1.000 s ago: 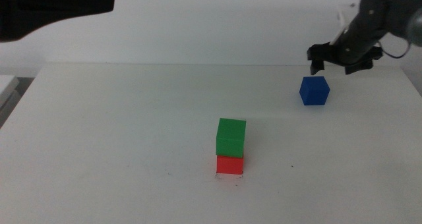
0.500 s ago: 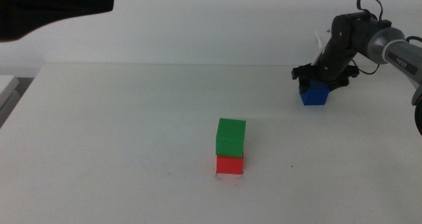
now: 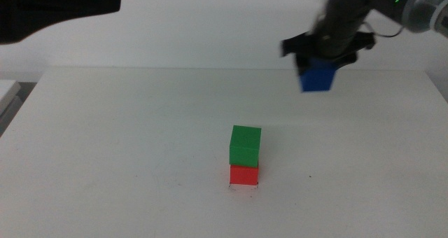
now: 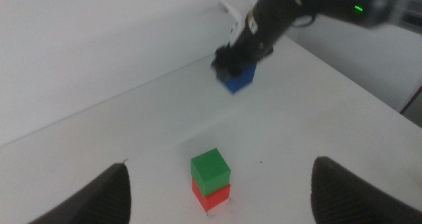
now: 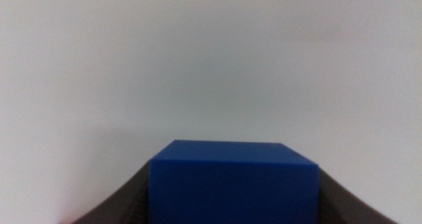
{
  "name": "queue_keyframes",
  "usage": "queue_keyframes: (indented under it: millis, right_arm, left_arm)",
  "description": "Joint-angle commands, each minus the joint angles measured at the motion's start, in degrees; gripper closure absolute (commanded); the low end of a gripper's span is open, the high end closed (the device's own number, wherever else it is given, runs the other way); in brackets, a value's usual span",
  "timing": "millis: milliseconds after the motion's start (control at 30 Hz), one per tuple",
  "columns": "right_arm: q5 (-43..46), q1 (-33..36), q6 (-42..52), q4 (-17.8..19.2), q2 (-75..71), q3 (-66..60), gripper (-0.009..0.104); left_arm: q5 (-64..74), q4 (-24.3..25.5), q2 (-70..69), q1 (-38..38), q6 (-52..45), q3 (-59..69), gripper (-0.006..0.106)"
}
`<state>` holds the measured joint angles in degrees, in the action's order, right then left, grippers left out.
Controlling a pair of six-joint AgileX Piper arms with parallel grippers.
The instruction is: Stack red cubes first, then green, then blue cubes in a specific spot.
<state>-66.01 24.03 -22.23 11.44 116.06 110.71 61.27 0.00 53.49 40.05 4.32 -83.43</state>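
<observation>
Blue cube [image 3: 318, 76], small, plain, matte and dark, is clamped between the dark jaws of the right gripper [image 3: 320, 56] and hangs clear of the white tabletop [image 3: 126, 140], toward one o'clock from the stack in the middle view. On the marked spot [image 3: 243, 186] the small matte red cube [image 3: 243, 175] sits with the bright green cube [image 3: 245, 145] squarely on it, so the last step, carrying blue to the top, appears to be in hand. Next the cube must travel toward seven o'clock, arrive above the green top face, square up with it and come down gently, or the stack could topple. Left gripper [image 4: 217, 197] waits with jaws spread wide, holding nothing, high off to the left of the stack.
</observation>
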Motion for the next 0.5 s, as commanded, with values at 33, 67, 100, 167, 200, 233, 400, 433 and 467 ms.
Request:
queue_keyframes:
  millis: [33,67,100,167,200,233,400,433,467]
  right_arm:
    - [-2.68,8.73,-11.66,4.95,-6.55,-6.40,0.086]
    - [-2.95,10.61,-12.95,4.95,-7.40,-7.32,0.086]
    - [-3.21,12.63,-15.25,4.95,-8.14,-8.08,0.085]
    - [-3.95,15.85,-19.21,4.93,-8.46,-8.41,0.085]
    - [-3.95,17.12,-21.07,4.93,-8.36,-8.41,0.085]
    - [-3.76,18.19,-22.88,4.93,-8.25,-8.41,0.085]
    - [-1.83,20.48,-26.84,4.83,-6.94,-8.41,0.085]
    - [-1.73,20.49,-27.30,4.83,-6.46,-8.41,0.085]
    - [-1.60,20.58,-27.83,4.97,-5.51,-8.41,0.085]
  left_arm:
    - [-1.11,0.00,-0.18,0.02,0.06,-0.12,0.008]
    - [-1.11,0.00,-0.18,0.02,0.06,-0.12,0.008]
    - [-1.11,0.00,-0.18,0.02,0.06,-0.12,0.008]
    - [-1.11,0.00,-0.18,0.02,0.06,-0.12,0.008]
    - [-1.11,0.00,-0.18,0.02,0.06,-0.12,0.008]
    - [-1.11,0.00,-0.18,0.02,0.06,-0.12,0.008]
    - [-1.11,0.00,-0.18,0.02,0.06,-0.12,0.008]
    - [-1.11,0.00,-0.18,0.02,0.06,-0.12,0.008]
    - [-1.11,0.00,-0.18,0.02,0.06,-0.12,0.008]
